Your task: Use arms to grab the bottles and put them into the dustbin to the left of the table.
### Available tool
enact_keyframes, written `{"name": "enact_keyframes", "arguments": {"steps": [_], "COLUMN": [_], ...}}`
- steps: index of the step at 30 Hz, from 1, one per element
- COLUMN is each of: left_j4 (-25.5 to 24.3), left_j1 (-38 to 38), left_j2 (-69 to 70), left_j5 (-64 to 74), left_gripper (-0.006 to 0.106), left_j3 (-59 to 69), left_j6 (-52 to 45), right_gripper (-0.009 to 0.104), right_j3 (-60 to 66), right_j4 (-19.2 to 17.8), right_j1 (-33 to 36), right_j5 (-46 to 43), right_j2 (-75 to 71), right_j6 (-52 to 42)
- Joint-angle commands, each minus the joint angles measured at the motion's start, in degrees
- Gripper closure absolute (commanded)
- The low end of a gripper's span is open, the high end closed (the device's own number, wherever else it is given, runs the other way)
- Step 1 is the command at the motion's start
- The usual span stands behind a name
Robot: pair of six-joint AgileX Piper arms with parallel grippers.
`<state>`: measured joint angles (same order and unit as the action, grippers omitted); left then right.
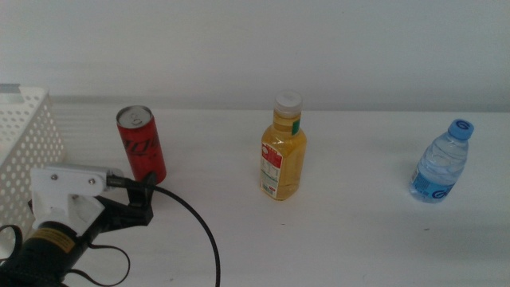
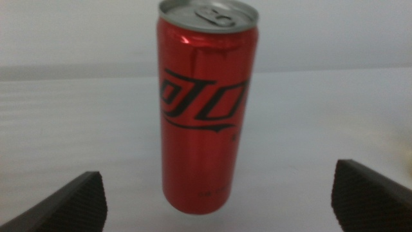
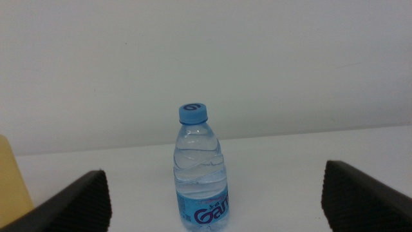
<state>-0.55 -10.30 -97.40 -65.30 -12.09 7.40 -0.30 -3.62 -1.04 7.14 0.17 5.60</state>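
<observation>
Red soda can [image 1: 141,143] stands upright at the bench's [image 1: 351,231] far left, just beyond the left end effector [image 1: 146,194], jaws spread wide. Right end effector [image 3: 215,200], also wide, faces the water bottle [image 1: 441,162]; juice bottle [image 1: 284,148] stands between, perforated dustbin [image 1: 24,147] leftmost.

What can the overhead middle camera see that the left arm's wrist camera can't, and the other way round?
Only the middle view shows the white dustbin, the yellow juice bottle, the water bottle and the left gripper's white housing. Only the left wrist view shows that gripper's jaws spread wide on either side of the can, not touching it. Both show the upright red can on the white table.
</observation>
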Motion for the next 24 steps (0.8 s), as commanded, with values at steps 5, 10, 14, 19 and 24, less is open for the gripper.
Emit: {"name": "enact_keyframes", "arguments": {"steps": [5, 10, 14, 19, 24], "left_j4": [1.6, 1.6, 1.6, 1.6, 1.5], "left_j1": [-0.1, -0.1, -0.1, -0.1, -0.1], "left_j2": [-2.7, -6.5, -8.2, -9.7, -11.8], "left_j5": [-0.9, -2.6, -2.5, -1.4, -0.7], "left_gripper": [0.007, 0.007, 0.007, 0.007, 0.007], "left_j3": [-2.4, -4.9, -6.9, -9.1, -11.6], "left_j6": [0.4, 0.5, 0.5, 0.4, 0.1], "right_gripper": [0.008, 0.008, 0.008, 0.008, 0.008], "right_j3": [2.6, 2.6, 2.6, 2.6, 2.6], "right_j4": [-0.5, -0.5, -0.5, -0.5, -0.5], "right_j1": [-0.1, -0.1, -0.1, -0.1, -0.1], "right_j5": [-0.5, -0.5, -0.5, -0.5, -0.5], "right_j2": [-2.2, -2.2, -2.2, -2.2, -2.2], "right_j6": [-0.2, -0.2, -0.2, -0.2, -0.2]}}
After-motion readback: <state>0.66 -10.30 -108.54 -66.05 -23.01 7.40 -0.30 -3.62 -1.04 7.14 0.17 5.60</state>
